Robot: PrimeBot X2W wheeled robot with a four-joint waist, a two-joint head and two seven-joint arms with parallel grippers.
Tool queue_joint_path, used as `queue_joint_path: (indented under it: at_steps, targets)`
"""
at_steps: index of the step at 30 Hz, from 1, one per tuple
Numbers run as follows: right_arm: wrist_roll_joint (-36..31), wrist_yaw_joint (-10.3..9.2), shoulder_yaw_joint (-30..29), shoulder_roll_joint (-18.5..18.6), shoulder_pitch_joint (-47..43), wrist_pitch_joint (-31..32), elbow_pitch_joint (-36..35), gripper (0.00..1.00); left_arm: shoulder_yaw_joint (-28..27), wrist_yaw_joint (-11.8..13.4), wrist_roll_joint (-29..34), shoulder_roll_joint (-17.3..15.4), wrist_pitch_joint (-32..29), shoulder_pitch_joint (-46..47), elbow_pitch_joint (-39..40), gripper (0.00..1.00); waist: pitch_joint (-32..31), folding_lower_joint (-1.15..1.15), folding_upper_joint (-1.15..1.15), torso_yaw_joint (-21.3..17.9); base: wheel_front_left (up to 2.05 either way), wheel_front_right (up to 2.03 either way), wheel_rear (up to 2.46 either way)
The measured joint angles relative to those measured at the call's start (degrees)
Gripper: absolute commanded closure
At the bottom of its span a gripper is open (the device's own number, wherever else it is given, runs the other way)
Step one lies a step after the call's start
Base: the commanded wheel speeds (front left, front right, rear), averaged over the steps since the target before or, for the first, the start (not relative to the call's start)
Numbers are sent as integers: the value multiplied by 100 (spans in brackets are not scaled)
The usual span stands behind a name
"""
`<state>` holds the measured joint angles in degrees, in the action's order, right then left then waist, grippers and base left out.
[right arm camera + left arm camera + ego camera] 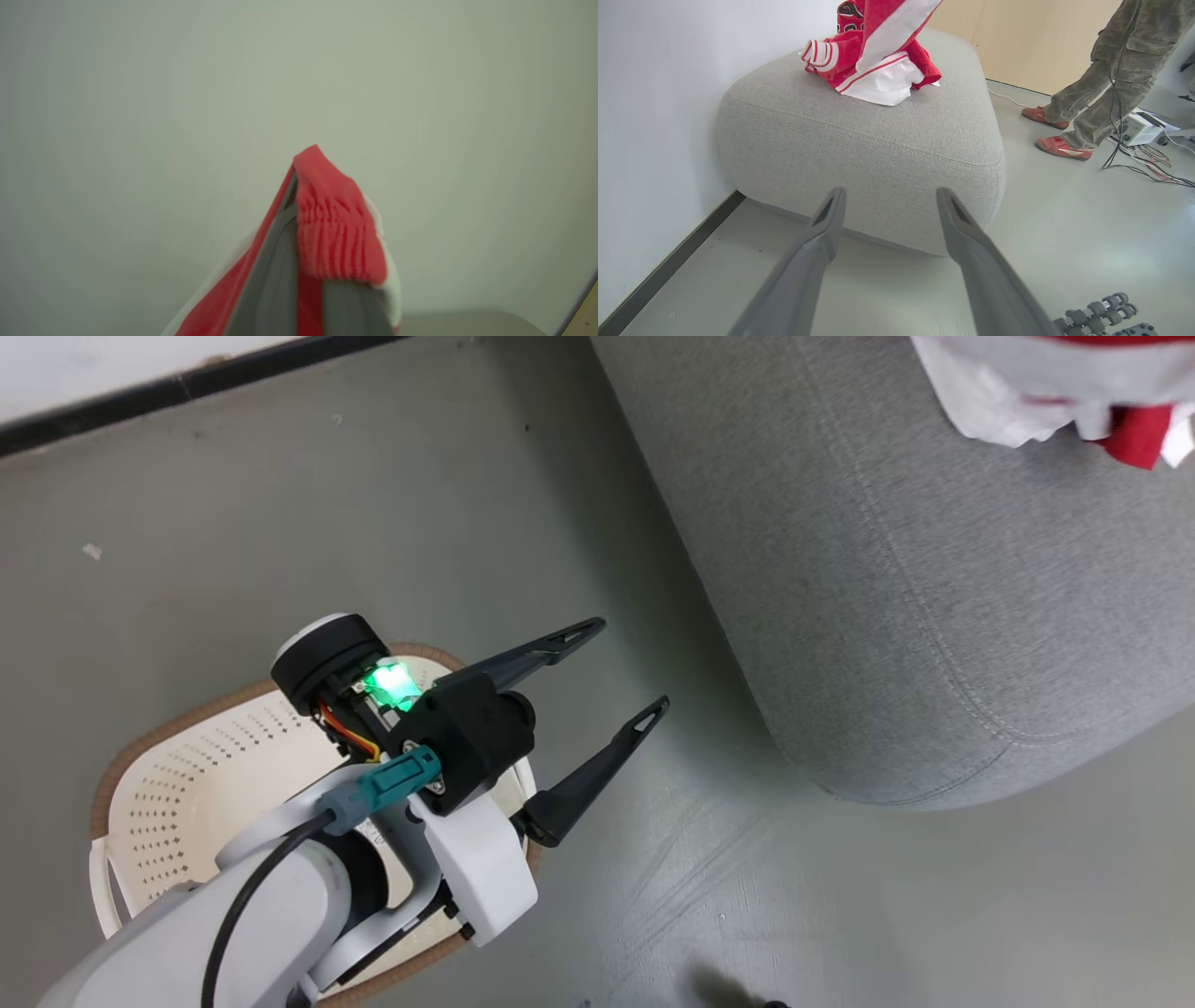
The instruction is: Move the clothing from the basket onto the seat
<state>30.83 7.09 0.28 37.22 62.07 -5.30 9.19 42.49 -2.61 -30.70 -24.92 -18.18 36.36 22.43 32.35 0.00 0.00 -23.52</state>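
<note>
Nearby — person's feet (1059, 145), cables (1148, 163) — beside seat (878, 154).

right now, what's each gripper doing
left gripper: open, holding nothing
right gripper: shut on clothing

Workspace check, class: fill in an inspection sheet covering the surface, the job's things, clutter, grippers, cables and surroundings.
Surface: grey floor, one pale speck on it.
Job's things: red-and-white jerseys heaped on the grey sofa; basket on the floor, no clothing in the part that the arm leaves visible.
Clutter: dark ribbed parts on the floor.
Grippers: left gripper over the floor, jaws open and empty; right gripper, jaws shut on red jersey cloth.
Cables: tangle beside a white box.
Surroundings: white wall; a person's legs near the sofa.
</note>
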Motion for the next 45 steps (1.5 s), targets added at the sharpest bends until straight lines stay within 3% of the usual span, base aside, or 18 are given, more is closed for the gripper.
queue_joint_path:
  at_steps: [12, 20, 45]
  targets:
    - [-336, 0, -224, 1100, 1205, 153, 621, 100, -138, 53, 56, -214, -145, 95, 293, 0, 580, 0, 0, 175, 0, 0, 0]
    - [-320, 1, -107, 689, 774, 229, 1571, 100, -163, 52, 81, -283, -280, 273, 428, 0, 964, 0, 0, 262, 0, 0, 0]
    - [-354, 1, -371, -361, 982, 1043, 3482, 100, -277, 36, 160, -481, -391, 425, 554, 0, 1636, 0, 0, 360, 0, 0, 0]
